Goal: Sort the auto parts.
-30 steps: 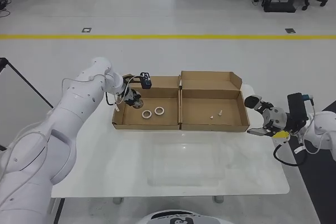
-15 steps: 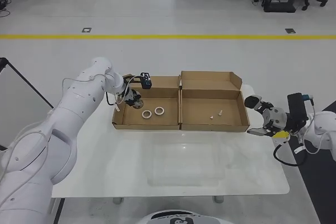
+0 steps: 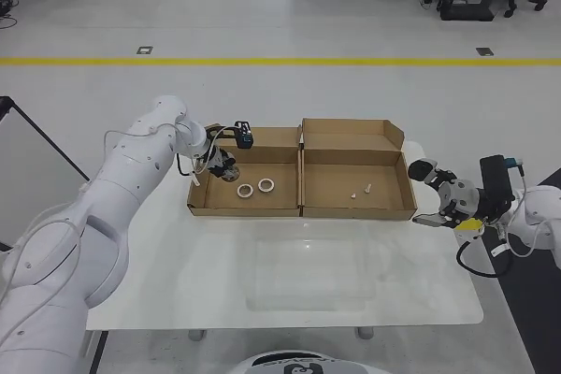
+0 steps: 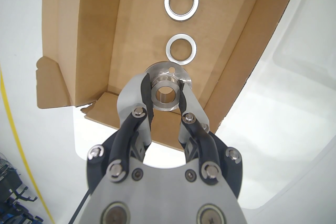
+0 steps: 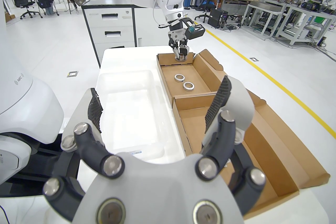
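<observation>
My left gripper [image 4: 163, 93] is shut on a flanged metal hub [image 4: 168, 72] at the outer end of the left cardboard box [image 3: 198, 192]. Two metal rings [image 4: 181, 2] [image 4: 181, 48] lie flat on that box's floor; in the top view these rings [image 3: 245, 191] [image 3: 266, 185] sit just to the right of the left gripper [image 3: 227, 171]. The right cardboard box [image 3: 404, 187] holds two small pale parts [image 3: 353, 194] [image 3: 366, 187]. My right gripper [image 5: 160, 93] stands open and holds nothing. In the top view this right gripper [image 3: 428, 196] is off the right box's outer end.
A clear shallow plastic tray [image 3: 313, 271] lies on the white table in front of both boxes. The boxes' lid flaps [image 3: 346, 129] stand open at the back. The table's right corner [image 3: 463, 299] lies close under the right arm.
</observation>
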